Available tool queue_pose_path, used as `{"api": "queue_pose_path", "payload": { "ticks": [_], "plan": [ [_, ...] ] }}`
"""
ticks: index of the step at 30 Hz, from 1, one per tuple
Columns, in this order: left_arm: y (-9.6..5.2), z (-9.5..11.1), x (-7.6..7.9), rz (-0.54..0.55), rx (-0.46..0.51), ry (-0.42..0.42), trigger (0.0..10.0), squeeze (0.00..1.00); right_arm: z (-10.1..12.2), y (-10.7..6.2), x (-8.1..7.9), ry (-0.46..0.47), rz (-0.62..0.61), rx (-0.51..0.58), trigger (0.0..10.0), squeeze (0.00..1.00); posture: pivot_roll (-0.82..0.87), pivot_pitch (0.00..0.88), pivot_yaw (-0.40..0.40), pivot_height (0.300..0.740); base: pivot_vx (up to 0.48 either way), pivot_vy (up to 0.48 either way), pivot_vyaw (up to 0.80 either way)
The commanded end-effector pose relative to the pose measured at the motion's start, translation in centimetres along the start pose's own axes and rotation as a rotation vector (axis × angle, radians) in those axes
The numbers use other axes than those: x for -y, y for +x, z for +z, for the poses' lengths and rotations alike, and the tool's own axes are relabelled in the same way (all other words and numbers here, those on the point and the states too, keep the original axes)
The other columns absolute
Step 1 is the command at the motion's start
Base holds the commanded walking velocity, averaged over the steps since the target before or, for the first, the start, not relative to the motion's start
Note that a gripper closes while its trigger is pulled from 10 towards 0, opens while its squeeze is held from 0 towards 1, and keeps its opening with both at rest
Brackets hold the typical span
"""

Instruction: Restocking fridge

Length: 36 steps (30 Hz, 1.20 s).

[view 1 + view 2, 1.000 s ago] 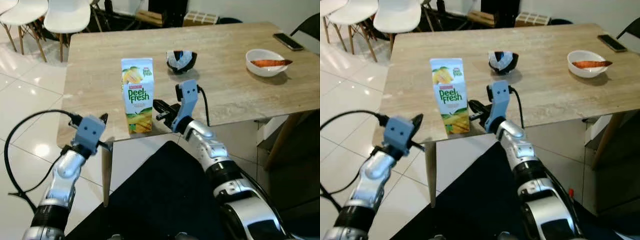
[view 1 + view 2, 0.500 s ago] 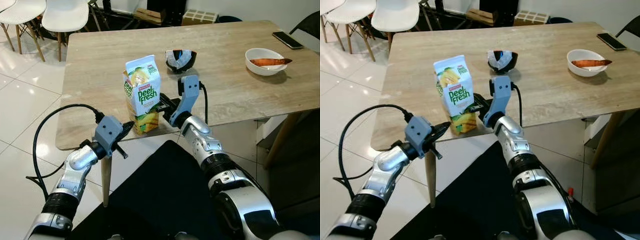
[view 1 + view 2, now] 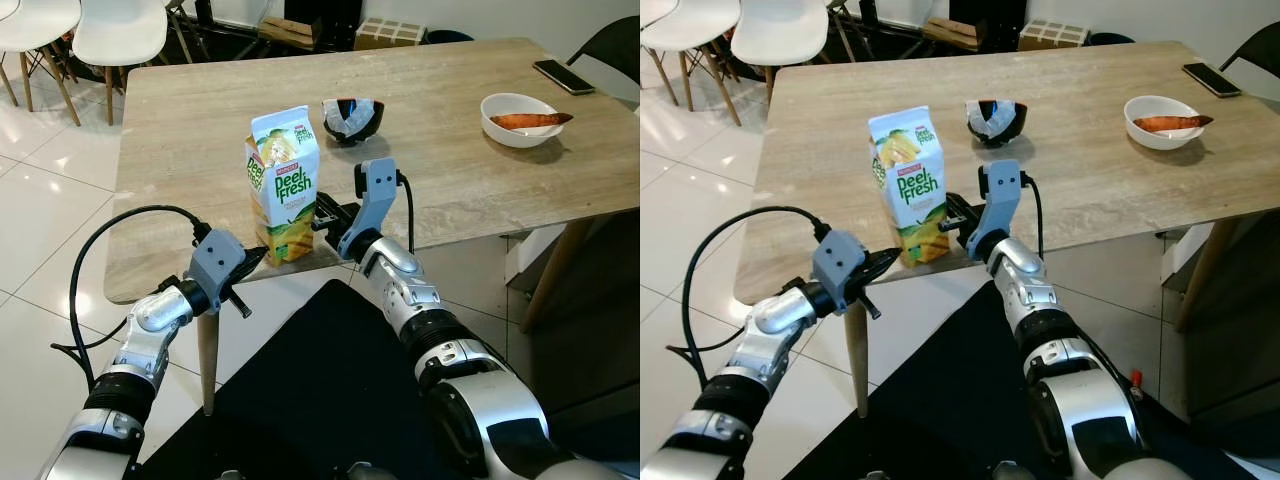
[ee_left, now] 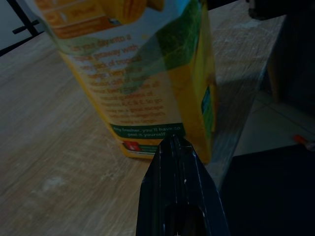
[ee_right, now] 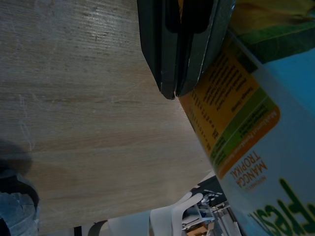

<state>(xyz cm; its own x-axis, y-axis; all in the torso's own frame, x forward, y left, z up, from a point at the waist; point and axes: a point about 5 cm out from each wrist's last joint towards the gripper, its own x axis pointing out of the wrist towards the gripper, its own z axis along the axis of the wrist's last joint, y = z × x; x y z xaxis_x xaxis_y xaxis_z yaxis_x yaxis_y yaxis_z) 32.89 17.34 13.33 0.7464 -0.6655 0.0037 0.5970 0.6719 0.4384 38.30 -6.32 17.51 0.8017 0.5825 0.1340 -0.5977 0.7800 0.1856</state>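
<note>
The carton (image 3: 283, 182) is standing near the front edge of the table (image 3: 180, 150), slightly tilted, between the two grippers: the left gripper (image 3: 253, 258) is pressing its closed fingers against the carton's lower left side, while the right gripper (image 3: 325, 213), fingers also closed together, is touching the carton's lower right side. The carton is a gable-topped box, glossy, printed in yellow, green and white with fruit pictures. The table is showing a pale, streaked wood grain. Farther back, a dark bowl (image 3: 352, 117) is sitting behind the carton, a white bowl (image 3: 518, 118) with something orange in it and a phone (image 3: 559, 76) are lying to the right, and white chairs (image 3: 115, 30) are standing on glossy white tiles (image 3: 40, 200)
</note>
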Motion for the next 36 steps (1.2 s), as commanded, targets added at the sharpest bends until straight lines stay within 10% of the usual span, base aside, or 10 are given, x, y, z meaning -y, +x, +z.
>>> {"api": "queue_pose_path", "payload": {
  "ticks": [1,22,27,36],
  "plan": [
    [-0.7,-0.2,-0.8,0.011,-0.021,0.031,10.0,0.0,-0.6,-0.3,0.1,0.003,0.007,-0.018,10.0,0.0,-0.09,0.134,-0.041,0.74,0.0,0.0,0.0],
    [-5.5,-0.4,-5.7,0.2,-0.079,0.092,10.0,0.0,-2.2,-4.3,2.3,-0.034,0.109,-0.106,10.0,0.0,-0.09,0.14,-0.042,0.74,0.0,0.0,0.0],
    [-4.1,0.1,-3.7,0.084,-0.022,0.019,10.0,0.0,-2.0,-4.3,3.5,-0.064,-0.01,-0.095,10.0,0.0,-0.09,0.139,-0.039,0.74,0.0,0.0,0.0],
    [0.5,2.0,4.9,-0.309,0.104,-0.171,10.0,0.0,0.2,-1.9,3.9,-0.073,-0.238,-0.022,10.0,0.0,-0.09,0.145,-0.036,0.74,0.0,0.0,0.0]
  ]
}}
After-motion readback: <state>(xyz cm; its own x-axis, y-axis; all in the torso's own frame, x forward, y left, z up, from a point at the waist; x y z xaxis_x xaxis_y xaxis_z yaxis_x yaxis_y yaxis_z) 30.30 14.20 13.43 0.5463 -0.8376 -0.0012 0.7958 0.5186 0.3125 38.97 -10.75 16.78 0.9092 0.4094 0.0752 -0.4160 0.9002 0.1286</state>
